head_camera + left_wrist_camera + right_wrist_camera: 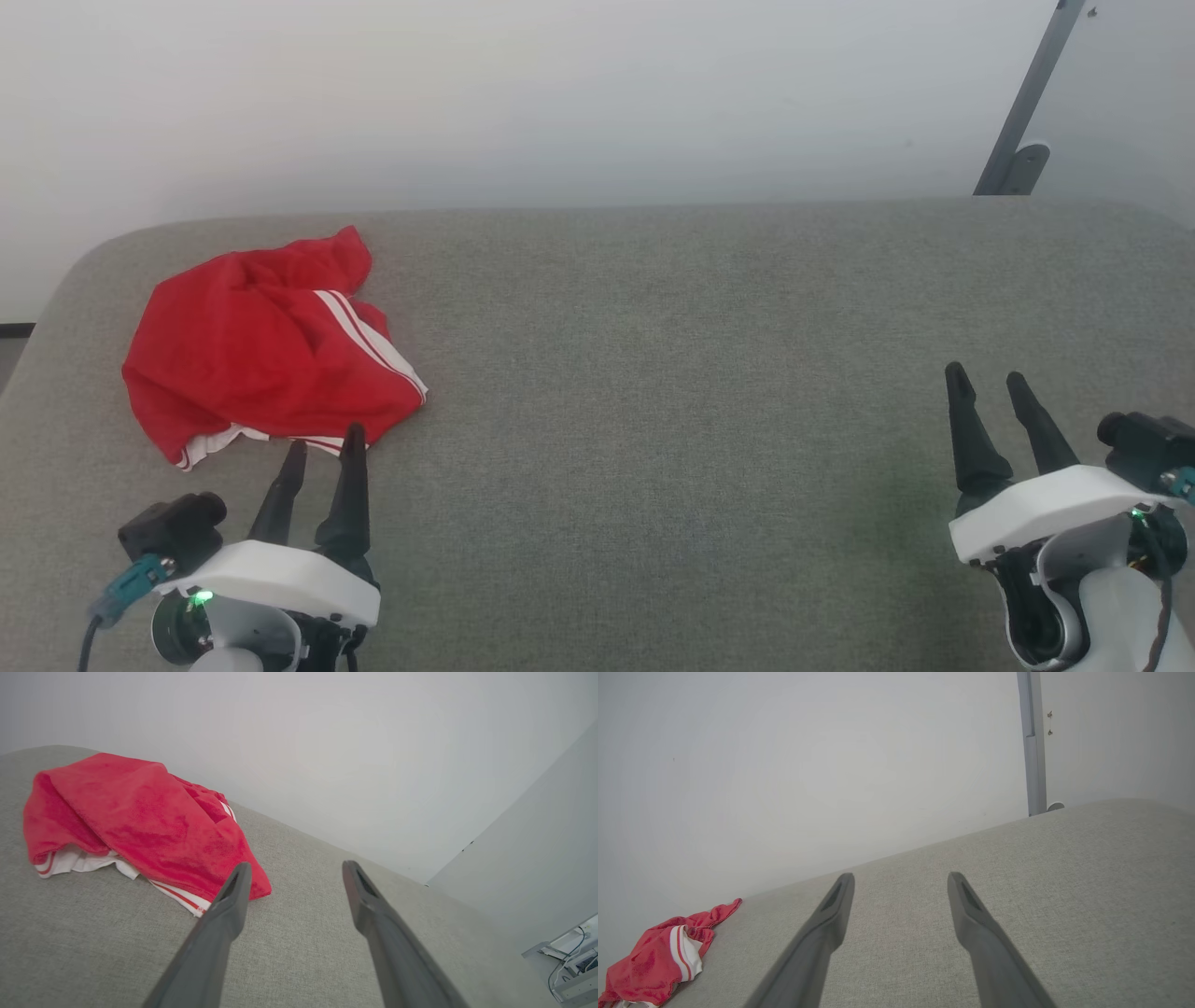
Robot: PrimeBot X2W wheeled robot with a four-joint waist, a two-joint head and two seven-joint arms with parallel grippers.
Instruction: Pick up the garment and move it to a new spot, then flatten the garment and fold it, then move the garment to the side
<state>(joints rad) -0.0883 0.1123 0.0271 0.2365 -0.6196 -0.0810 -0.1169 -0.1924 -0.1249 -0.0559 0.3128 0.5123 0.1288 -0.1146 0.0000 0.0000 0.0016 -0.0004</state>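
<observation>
The garment [266, 350] is a bright red jersey with white stripes, lying crumpled in a heap at the far left of the grey padded table [653, 373]. My left gripper [325, 443] stands open at the heap's near edge, fingertips just short of the striped hem, nothing between them. In the left wrist view the garment [140, 821] lies ahead and to the left of the left gripper [295, 867]. My right gripper [987, 375] is open over bare table at the far right. In the right wrist view the right gripper [900, 877] is spread, the garment [663, 956] far off at lower left.
A pale wall runs behind the table's far edge. A grey metal post [1027, 103] with a foot bracket leans at the back right. The table's rounded corners show at the back left and right. Cables and equipment [574, 966] lie on the floor beyond the table.
</observation>
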